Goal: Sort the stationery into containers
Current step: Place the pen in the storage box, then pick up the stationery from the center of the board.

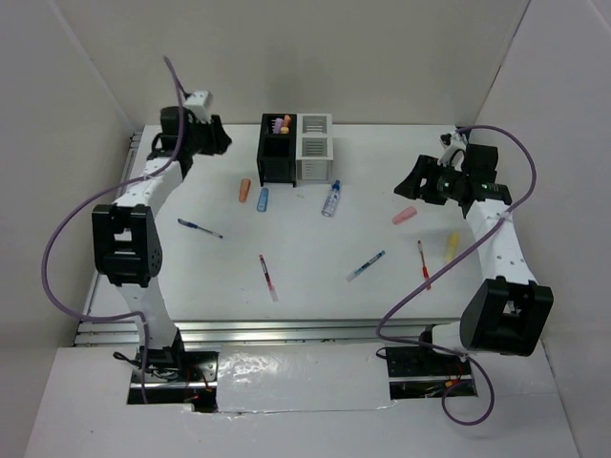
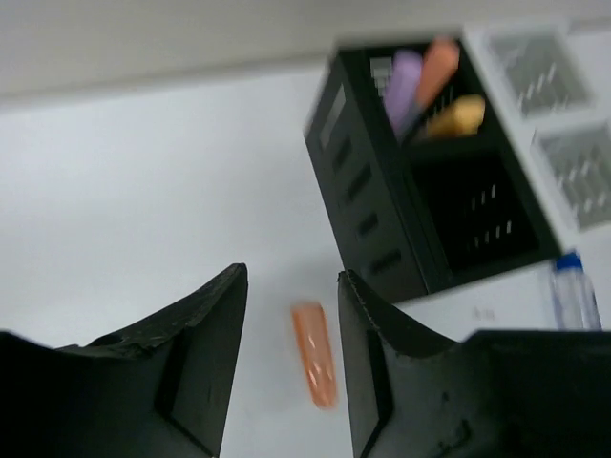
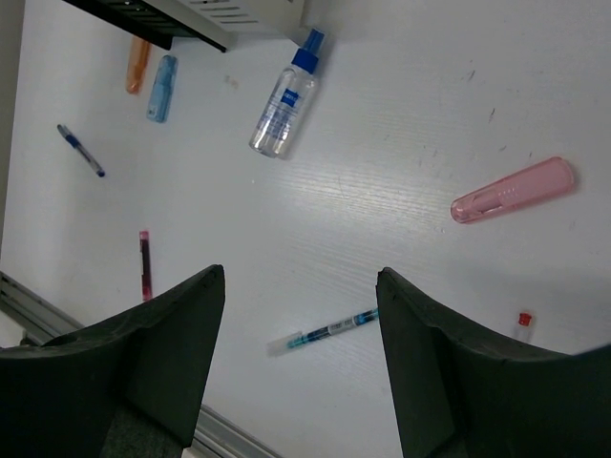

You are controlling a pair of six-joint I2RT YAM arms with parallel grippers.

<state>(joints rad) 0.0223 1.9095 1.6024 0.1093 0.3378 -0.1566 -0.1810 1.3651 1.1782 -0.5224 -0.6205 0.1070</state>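
One orange marker (image 2: 315,355) to fetch, lying flat on the worktop (image 2: 143,191) beside the black pen box (image 2: 382,200), framed by the open, empty left claw (image 2: 292,277) — lower straight, centre, pinch mid-length.

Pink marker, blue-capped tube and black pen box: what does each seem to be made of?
Pink marker: probably glossy translucent plastic; the body looks see-through pink with a pale highlight. Blue-capped tube: likely clear plastic with an opaque blue cap; you see through its body. Black pen box: opaque black, fairly matte, with slotted walls; plastic by the look, though blur leaves coated metal possible.
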